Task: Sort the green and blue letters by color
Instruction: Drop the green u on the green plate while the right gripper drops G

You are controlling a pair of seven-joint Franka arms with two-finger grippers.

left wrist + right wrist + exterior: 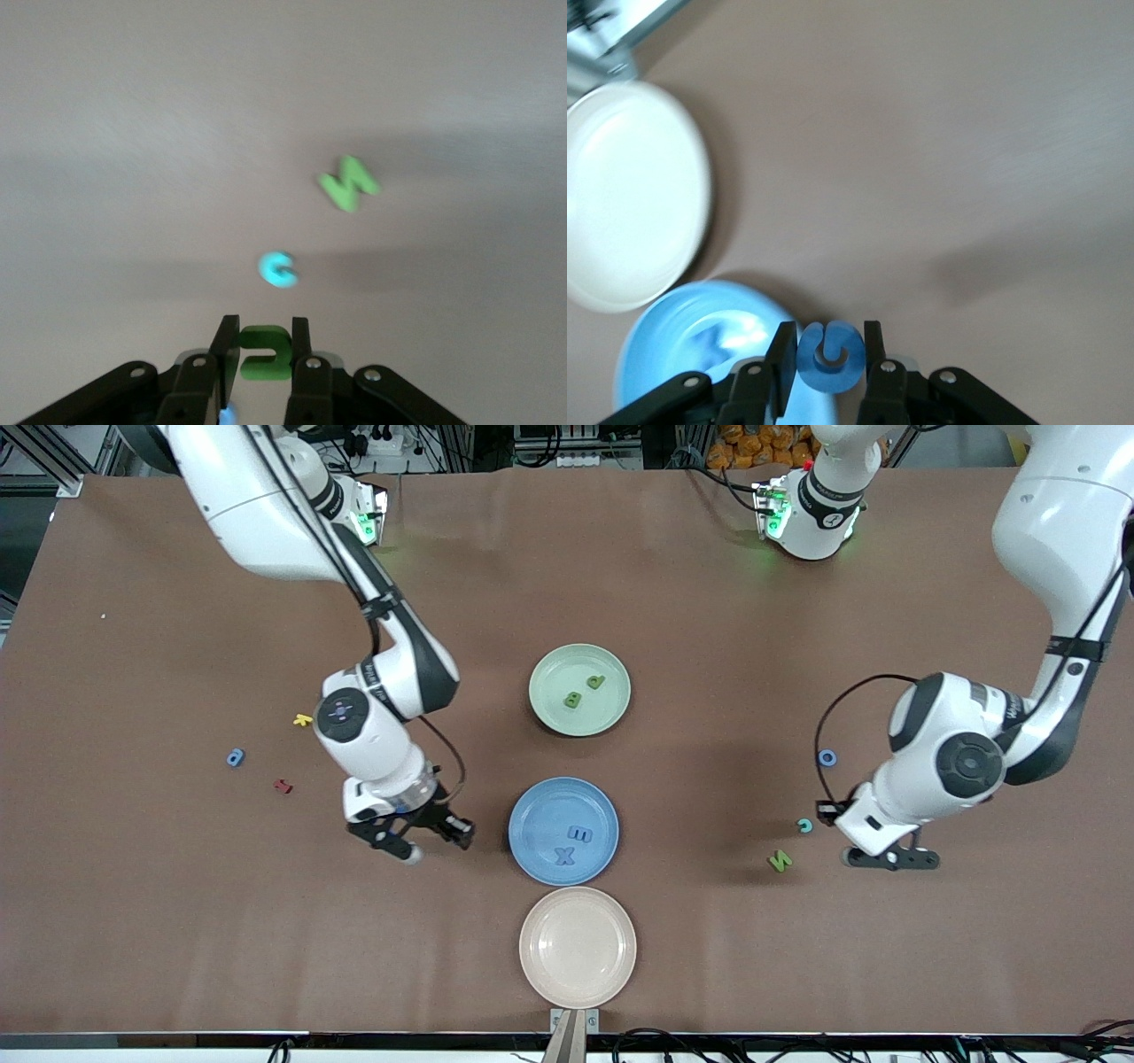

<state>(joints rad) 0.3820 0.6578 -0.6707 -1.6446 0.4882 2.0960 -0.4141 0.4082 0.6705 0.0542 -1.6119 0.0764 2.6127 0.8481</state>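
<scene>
Closest to the front camera sits a pale pink plate (578, 947), with nothing in it. Just above it lies the blue plate (563, 831), which holds two blue letters: an X (563, 856) and, beside it, an m (579, 833). Farther up the middle of the table, the green plate (579, 689) carries two olive green letters, a B (573, 701) and a P (596, 682), close together but not touching.

The right gripper (423, 841) hangs over the table just beside the blue plate, toward the right arm's end. Its wrist view shows its fingers (780, 356) clamped on a blue G (829, 357), with the blue plate's rim (647, 341) just under it.

The left gripper (890, 858) is over the table toward the left arm's end, and its fingers (225, 356) are pinched on a green u (264, 352). Near it on the cloth lies a green N (780, 860), with a small teal letter (804, 825) a little farther up and a blue ring-shaped letter (827, 757) farther still.

Toward the right arm's end, three loose pieces lie well apart from the plates: a dark red letter (283, 786), a blue a (235, 757), and a yellow letter (303, 719) right beside the right arm.
</scene>
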